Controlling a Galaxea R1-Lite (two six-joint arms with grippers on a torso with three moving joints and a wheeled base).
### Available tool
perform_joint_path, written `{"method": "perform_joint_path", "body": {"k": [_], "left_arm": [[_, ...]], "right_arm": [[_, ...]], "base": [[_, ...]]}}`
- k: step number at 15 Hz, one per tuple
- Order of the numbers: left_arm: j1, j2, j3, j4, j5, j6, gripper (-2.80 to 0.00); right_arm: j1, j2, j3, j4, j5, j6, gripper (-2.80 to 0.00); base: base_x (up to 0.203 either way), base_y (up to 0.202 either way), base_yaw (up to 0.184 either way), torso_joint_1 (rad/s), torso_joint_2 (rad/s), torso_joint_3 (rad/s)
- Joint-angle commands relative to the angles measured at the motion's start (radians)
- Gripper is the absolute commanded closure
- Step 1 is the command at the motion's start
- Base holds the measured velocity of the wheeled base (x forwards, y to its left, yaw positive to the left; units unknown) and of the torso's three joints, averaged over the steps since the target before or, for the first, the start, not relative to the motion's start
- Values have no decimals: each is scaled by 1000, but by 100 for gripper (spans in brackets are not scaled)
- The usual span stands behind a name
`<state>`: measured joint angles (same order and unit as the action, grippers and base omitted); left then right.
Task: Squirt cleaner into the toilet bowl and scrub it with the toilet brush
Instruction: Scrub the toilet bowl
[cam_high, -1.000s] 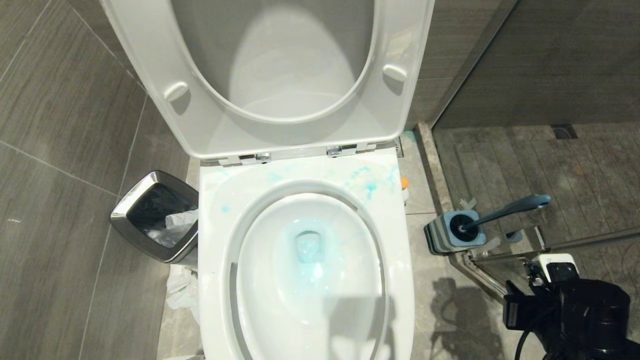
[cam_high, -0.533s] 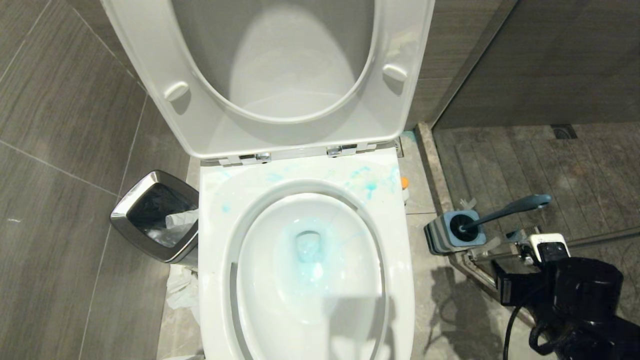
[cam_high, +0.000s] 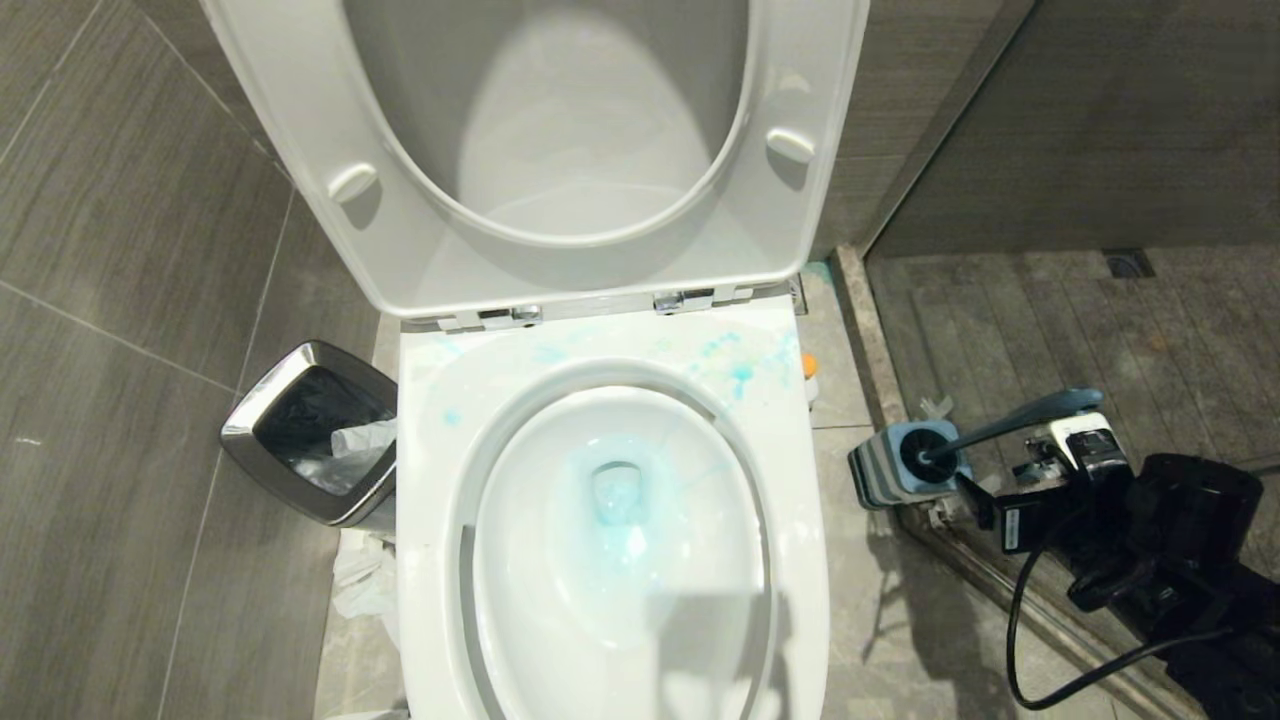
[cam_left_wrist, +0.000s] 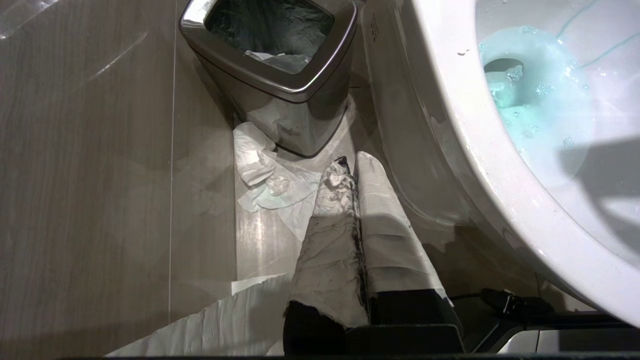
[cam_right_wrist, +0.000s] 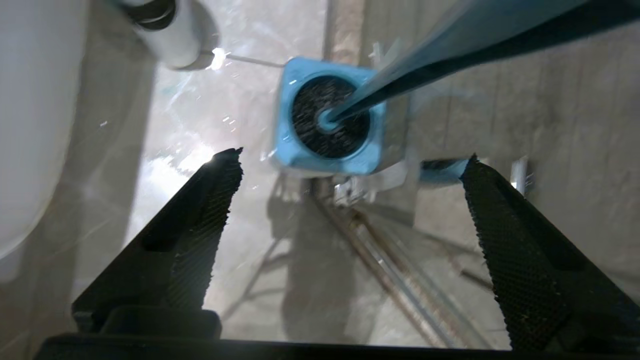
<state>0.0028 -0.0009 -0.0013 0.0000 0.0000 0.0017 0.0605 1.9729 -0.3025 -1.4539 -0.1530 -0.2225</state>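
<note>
While the right gripper (cam_right_wrist: 350, 165) hangs over the toilet brush (cam_high: 1010, 420), its fingers (cam_right_wrist: 205, 215) spread wide — holding nothing. Left gripper (cam_left_wrist: 345, 172) points floorward, pressed together.

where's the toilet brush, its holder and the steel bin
toilet brush (cam_high: 1010, 418), head view, on the middle of its slate-blue handle
holder (cam_high: 885, 480), head view, on its blue-and-grey side wall
steel bin (cam_high: 262, 397), head view, on its shiny upper rim
</note>
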Motion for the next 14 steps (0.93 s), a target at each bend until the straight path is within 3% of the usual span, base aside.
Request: {"method": "perform_joint_path", "body": {"k": [1, 6, 11, 14], "left_arm": [[0, 1, 0, 0, 0, 0, 0], [0, 1, 1, 0, 0, 0, 0], [0, 1, 0, 0, 0, 0, 0], [0, 1, 1, 0, 0, 0, 0]], "right_arm": [[-22, 22, -27, 1, 0, -14, -280], [-70, 62, -109, 7, 9, -39, -280], [-84, 100, -194, 12, 99, -59, -280], [-84, 136, -264, 8, 104, -91, -280]], "base": [[0, 0, 0, 0, 0, 0], [0, 0, 0, 0, 0, 0], [0, 0, 0, 0, 0, 0], [0, 0, 0, 0, 0, 0]]}}
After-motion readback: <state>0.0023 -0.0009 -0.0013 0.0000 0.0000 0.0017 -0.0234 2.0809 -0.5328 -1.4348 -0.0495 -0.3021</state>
